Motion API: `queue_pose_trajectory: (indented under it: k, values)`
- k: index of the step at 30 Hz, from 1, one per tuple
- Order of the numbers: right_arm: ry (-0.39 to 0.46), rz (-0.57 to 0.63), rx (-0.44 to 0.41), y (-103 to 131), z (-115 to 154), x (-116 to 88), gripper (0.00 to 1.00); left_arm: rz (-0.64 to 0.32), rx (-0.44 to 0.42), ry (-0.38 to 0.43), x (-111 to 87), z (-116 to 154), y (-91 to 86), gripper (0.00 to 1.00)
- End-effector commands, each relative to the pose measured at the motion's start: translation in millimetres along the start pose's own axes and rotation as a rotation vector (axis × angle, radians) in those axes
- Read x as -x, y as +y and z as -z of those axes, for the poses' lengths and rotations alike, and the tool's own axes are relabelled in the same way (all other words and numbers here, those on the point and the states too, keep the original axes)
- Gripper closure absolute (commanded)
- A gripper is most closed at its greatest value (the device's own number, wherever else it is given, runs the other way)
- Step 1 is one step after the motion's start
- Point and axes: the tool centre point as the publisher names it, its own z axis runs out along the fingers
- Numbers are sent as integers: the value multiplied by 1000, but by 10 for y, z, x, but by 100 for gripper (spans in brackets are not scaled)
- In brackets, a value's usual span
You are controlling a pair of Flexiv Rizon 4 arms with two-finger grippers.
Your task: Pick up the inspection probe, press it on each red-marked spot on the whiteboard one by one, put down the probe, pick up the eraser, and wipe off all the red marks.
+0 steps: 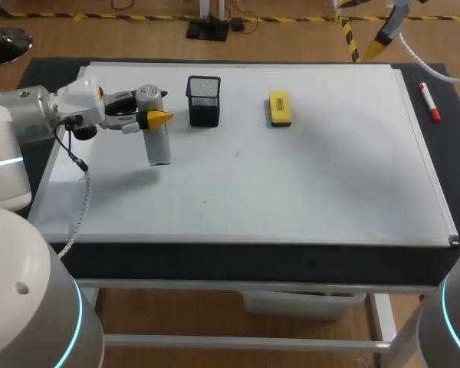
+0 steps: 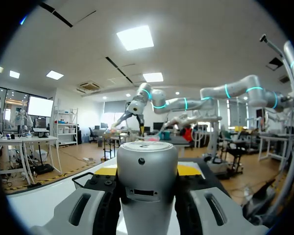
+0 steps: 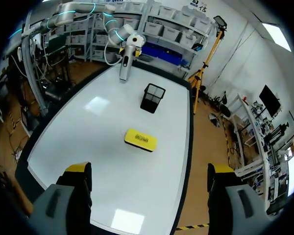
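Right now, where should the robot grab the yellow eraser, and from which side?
Grip the eraser across its two long sides, coming straight down, probably with the open right pincer. It lies flat on the whiteboard, a narrow block with free space all round, so only top and sides are reachable. The left pincer holds the probe.

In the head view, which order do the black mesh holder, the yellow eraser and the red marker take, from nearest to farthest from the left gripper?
1. black mesh holder, just beside the left gripper holding the probe
2. yellow eraser, farther right
3. red marker, beyond the whiteboard's right edge
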Motion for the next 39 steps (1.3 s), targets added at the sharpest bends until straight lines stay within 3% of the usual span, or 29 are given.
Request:
queue_pose_trajectory:
  k: [1, 6, 12, 19, 29, 39]
  values:
    - [-95, 2, -8, 22, 5, -69, 0, -2, -3, 1, 2, 1, 1, 100]
    - [-95, 2, -8, 22, 5, -69, 0, -2, -3, 1, 2, 1, 1, 100]
    - [-95, 2, -8, 22, 5, -69, 0, -47, 32, -1, 38, 5, -275, 100]
    - [-95, 2, -8, 22, 5, -69, 0, -61, 29, 52, 303, -70, -528, 100]
    - [-95, 2, -8, 22, 5, -69, 0, -112, 9, 167, 694, -427, -857, 100]
    - [-95, 2, -8, 22, 5, -69, 0, -132, -26, 268, 992, -818, -1000, 100]
